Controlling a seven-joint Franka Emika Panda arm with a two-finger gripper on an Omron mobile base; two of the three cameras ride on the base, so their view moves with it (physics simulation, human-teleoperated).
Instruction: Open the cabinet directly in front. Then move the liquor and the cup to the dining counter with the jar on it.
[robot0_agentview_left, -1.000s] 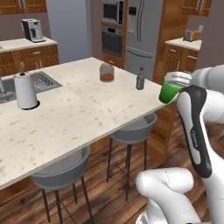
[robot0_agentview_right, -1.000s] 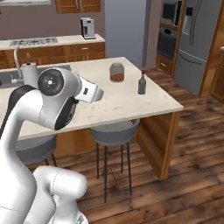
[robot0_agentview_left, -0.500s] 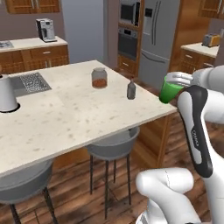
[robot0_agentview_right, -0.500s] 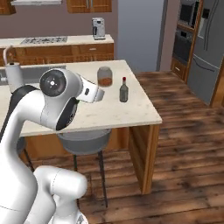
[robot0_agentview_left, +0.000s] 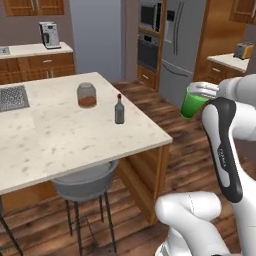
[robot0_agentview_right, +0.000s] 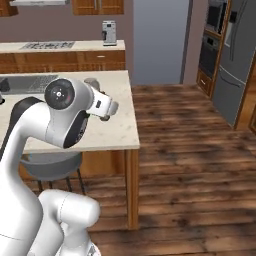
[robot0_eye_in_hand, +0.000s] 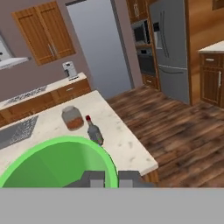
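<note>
Tool (robot0_eye_in_hand: 111, 178) is clamped on the cup's (robot0_agentview_left: 193, 102) rim, carrying it off the bench's (robot0_agentview_left: 60, 137) right corner. On that bench, the jar (robot0_agentview_left: 86, 94) stands left of the liquor (robot0_agentview_left: 119, 109). Next, you should set the cup down right of the liquor.

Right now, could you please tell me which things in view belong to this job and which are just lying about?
Part of the job:
- cup, held by the shut tool
- bottle, already on the counter
- jar
- counter

Just lying about:
- coffee machine
- stool
- fridge
- toaster
</note>
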